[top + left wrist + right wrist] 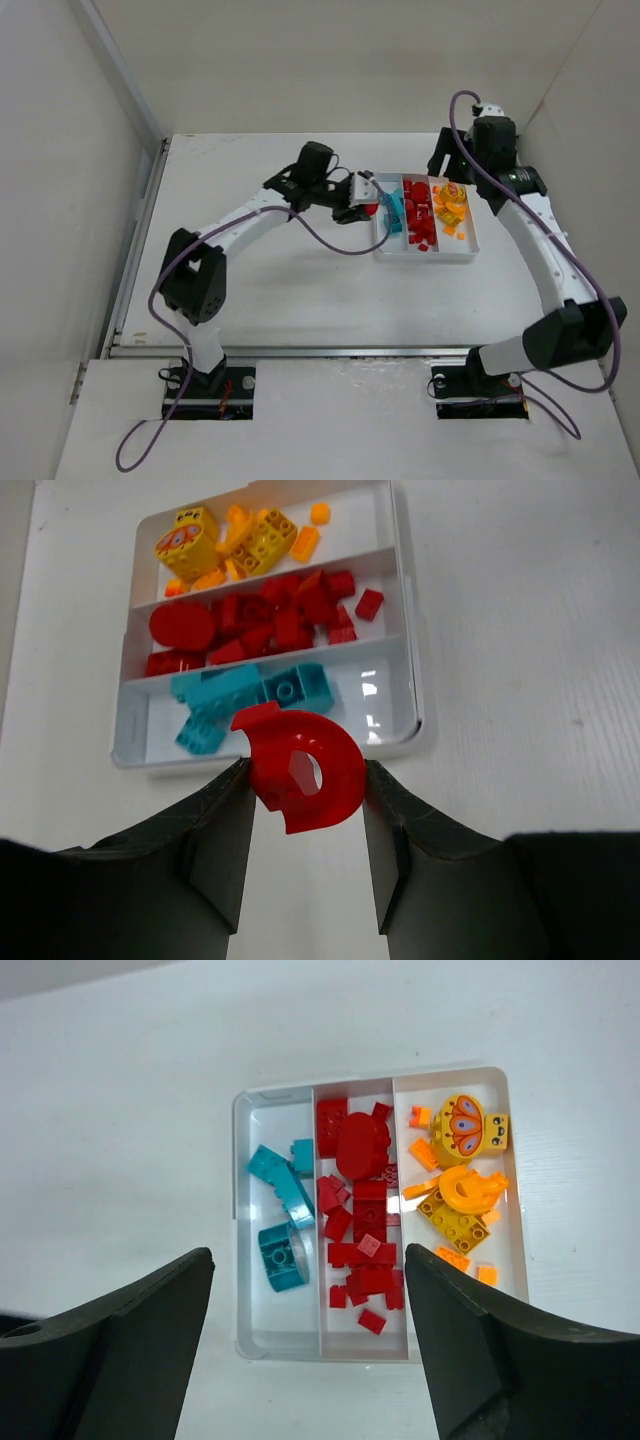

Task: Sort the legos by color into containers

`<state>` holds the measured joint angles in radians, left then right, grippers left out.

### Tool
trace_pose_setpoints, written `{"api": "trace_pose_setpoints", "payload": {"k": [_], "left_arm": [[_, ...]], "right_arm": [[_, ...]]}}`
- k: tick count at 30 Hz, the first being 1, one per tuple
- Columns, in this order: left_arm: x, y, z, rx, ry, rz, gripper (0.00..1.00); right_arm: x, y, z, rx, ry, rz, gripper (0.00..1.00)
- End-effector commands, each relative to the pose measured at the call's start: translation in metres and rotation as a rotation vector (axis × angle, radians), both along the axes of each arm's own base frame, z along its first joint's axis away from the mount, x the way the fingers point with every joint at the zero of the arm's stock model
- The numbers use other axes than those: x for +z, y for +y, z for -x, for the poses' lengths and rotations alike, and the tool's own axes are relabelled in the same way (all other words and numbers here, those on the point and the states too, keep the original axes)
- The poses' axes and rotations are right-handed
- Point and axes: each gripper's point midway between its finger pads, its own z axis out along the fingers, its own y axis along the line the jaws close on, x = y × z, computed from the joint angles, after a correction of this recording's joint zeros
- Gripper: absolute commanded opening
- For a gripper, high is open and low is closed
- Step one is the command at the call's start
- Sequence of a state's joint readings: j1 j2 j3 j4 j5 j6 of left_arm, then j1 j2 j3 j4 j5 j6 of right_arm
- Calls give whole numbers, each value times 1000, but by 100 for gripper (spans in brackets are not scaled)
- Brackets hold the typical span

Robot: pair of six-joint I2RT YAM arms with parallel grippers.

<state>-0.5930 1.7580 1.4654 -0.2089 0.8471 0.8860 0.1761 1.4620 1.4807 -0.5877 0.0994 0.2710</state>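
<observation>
L fingers [215,850] grip red arch [300,770], held just beside tray [412,680] by teal bin [385,705]. R fingers [130,1330] open, near tray. Step: delivery. Next, prob.: carry past teal bin to red bin [336,1340], release.

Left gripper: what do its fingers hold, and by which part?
A red arch-shaped lego, pinched by its opposite outer edges between the two fingers.
</observation>
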Motion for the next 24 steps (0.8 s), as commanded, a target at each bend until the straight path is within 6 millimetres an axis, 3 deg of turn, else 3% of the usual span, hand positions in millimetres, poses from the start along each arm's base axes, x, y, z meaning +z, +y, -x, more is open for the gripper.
{"api": "trace_pose_setpoints", "payload": {"k": [1, 2, 4, 5, 9, 19, 23, 24], "left_arm": [[31, -57, -9, -12, 6, 153, 0], [18, -77, -10, -21, 7, 157, 0], [23, -97, -22, 13, -21, 179, 0], [13, -108, -27, 30, -14, 182, 0], [0, -146, -25, 46, -32, 189, 0], [-39, -182, -16, 62, -12, 198, 2], [-50, -180, -20, 97, 1, 178, 20], [-50, -180, -21, 94, -9, 177, 29]], "right_arm": [[15, -10, 18, -61, -48, -32, 83], [18, -13, 26, -71, -60, -28, 83], [22, -18, 29, -94, -84, -19, 83], [28, -18, 30, -94, -102, -23, 84], [29, -25, 37, -106, -111, -10, 84], [5, -33, 44, -112, -67, 2, 86], [9, -35, 45, -113, -76, -4, 86], [9, -39, 45, -119, -76, 4, 86]]}}
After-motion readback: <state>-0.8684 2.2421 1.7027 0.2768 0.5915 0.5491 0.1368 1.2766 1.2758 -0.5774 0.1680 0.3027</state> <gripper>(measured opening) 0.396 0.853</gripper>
